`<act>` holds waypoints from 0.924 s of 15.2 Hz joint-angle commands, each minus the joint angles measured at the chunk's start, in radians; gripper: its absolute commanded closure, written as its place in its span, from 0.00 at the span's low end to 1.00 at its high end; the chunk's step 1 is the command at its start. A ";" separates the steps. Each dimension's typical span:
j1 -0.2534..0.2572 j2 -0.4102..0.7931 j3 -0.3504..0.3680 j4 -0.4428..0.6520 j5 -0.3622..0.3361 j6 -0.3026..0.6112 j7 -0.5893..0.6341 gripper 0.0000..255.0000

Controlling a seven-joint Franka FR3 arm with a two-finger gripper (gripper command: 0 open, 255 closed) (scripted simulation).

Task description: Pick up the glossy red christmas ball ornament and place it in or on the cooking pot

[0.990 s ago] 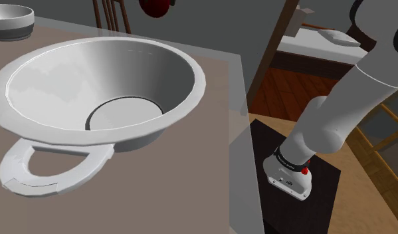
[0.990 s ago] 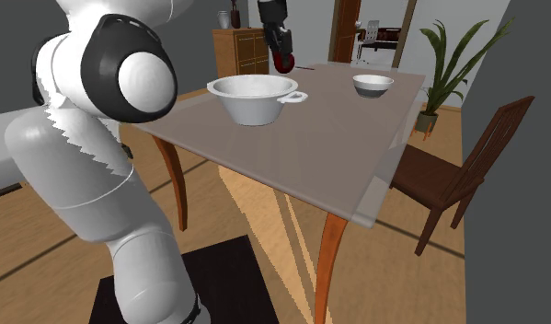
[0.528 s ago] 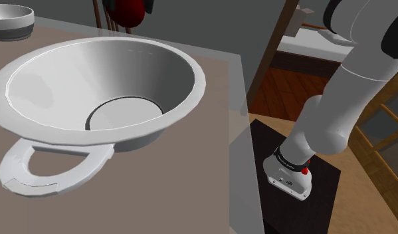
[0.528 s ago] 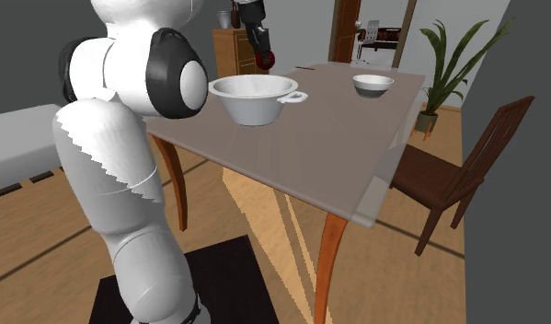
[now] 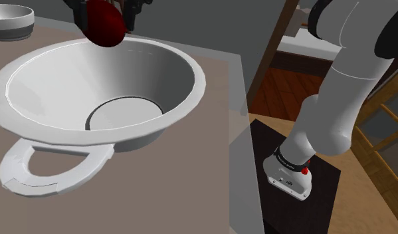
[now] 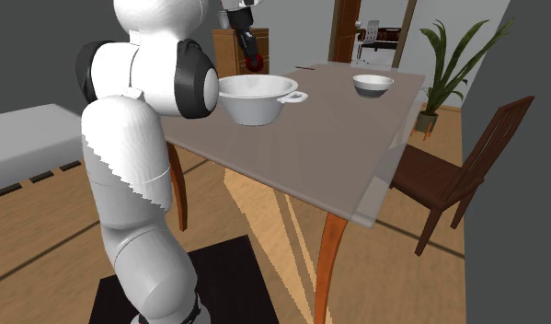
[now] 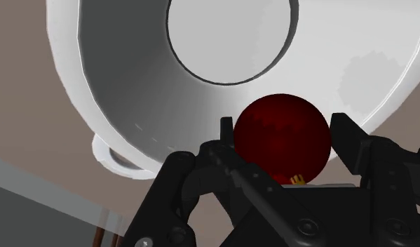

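Bench (image 5: pixel 191 193): a brown top that carries the cooking pot (image 5: pixel 154 80), so the drop target sits steady and open upward.
Pot handle (image 5: pixel 31 169): a flat white loop on the pot's side nearest the shoulder camera, clear of the way in.
Cooking pot: white, wide-mouthed and empty, with sloping walls that would likely guide a round thing down to the flat bottom.
Gripper (image 7: pixel 283 137): closed partway, its two black fingers clasping the ornament from opposite sides. It hangs above the pot's far rim, high enough to pass over the edge.
Ornament (image 5: pixel 103 25): held in the air over the pot's far rim, touching neither pot nor bench. I judge it is not yet over the pot's middle.
Ornament's look: a smooth, dark red sphere, its small gold cap (image 7: pixel 297 180) turned toward the gripper's palm.
Small bowl (image 5: pixel 11 20): white, well beyond the pot.
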 commanded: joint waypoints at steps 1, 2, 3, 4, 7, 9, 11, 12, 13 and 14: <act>-0.018 -0.026 -0.004 -0.062 0.021 0.042 -0.004 1.00; -0.025 -0.039 -0.006 -0.091 0.031 0.062 -0.006 1.00; -0.032 -0.051 -0.008 -0.119 0.040 0.081 -0.008 1.00; -0.038 -0.062 -0.010 -0.146 0.049 0.099 -0.010 1.00; -0.053 -0.094 -0.016 -0.226 0.072 0.155 -0.015 1.00; -0.053 -0.094 -0.016 -0.227 0.072 0.155 -0.015 1.00; -0.053 -0.094 -0.016 -0.226 0.072 0.155 -0.015 1.00; -0.053 -0.094 -0.016 -0.226 0.072 0.155 -0.015 1.00; -0.053 -0.094 -0.016 -0.226 0.072 0.155 -0.015 1.00; -0.053 -0.094 -0.016 -0.226 0.072 0.155 -0.015 1.00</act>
